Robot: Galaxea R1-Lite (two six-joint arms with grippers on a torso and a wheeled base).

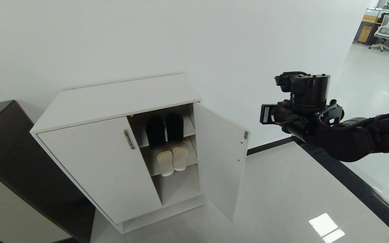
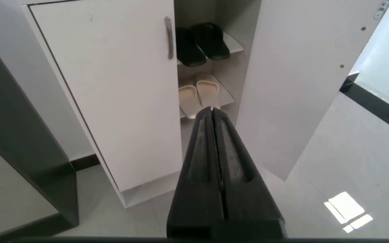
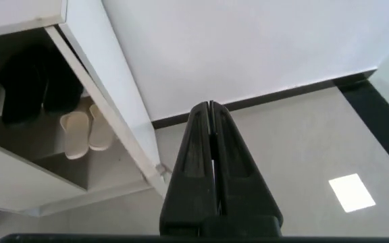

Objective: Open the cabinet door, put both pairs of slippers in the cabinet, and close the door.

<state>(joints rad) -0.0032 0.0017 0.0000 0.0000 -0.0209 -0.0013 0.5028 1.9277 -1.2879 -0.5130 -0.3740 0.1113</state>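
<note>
The white cabinet [image 1: 113, 98] stands against the wall with its right door [image 1: 219, 158] swung open and its left door [image 1: 96, 162] closed. A black pair of slippers [image 1: 164, 130] lies on the upper shelf. A cream pair of slippers [image 1: 172, 158] lies on the shelf below. My right arm [image 1: 316, 114] hangs raised to the right of the open door, apart from it. My right gripper [image 3: 211, 106] is shut and empty, beside the door's outer edge [image 3: 107, 88]. My left gripper [image 2: 213, 111] is shut and empty, in front of the open compartment, facing the cream slippers [image 2: 201, 94].
A dark cabinet [image 1: 12, 152] stands close on the left of the white one. A black floor strip [image 1: 349, 179] runs along the wall and across the floor at right. Office chairs [image 1: 387, 28] stand far off at the back right. Open floor lies in front of the door.
</note>
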